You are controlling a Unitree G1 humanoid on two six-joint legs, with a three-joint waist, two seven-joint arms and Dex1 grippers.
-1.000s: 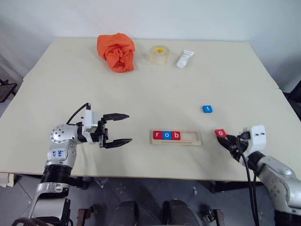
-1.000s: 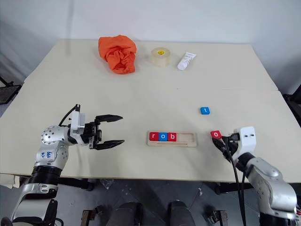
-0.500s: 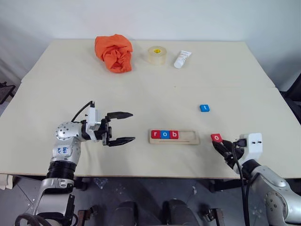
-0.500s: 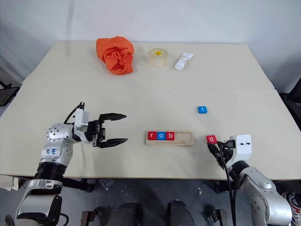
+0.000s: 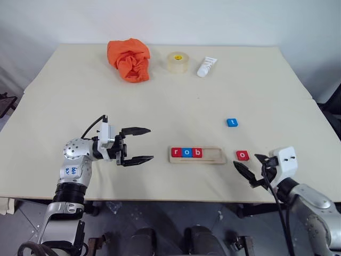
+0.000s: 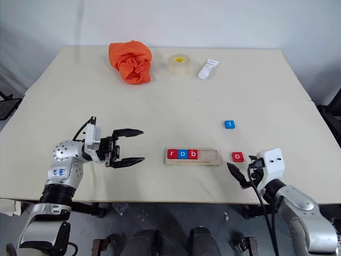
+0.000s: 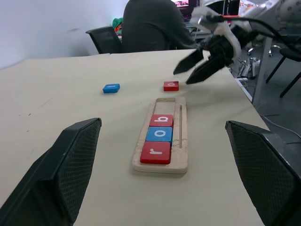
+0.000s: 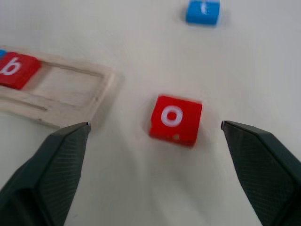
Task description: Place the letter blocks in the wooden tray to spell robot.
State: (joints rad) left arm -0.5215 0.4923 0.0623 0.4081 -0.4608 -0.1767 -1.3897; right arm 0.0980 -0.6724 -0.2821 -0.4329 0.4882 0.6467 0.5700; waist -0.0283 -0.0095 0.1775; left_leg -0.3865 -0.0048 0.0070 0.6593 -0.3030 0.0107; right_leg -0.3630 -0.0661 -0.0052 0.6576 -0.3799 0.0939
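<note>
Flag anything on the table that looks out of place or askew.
The red o block lies loose on the table, slightly askew, right of the wooden tray, not in its free slots. The blue t block also sits outside.

an orange cloth point(image 5: 129, 58), a tape roll point(image 5: 178, 62) and a white tube point(image 5: 206, 66) are lying along the table point(image 5: 80, 101) top edge.

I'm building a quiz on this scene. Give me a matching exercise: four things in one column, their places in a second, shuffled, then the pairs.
Things
1. red o block
2. blue t block
3. red b block
4. orange cloth

Places
A. third spot in the wooden tray
B. table's far edge
C. on the table, just right of the tray
D. loose, farther back than the tray

Pairs: 1-C, 2-D, 3-A, 4-B
</note>
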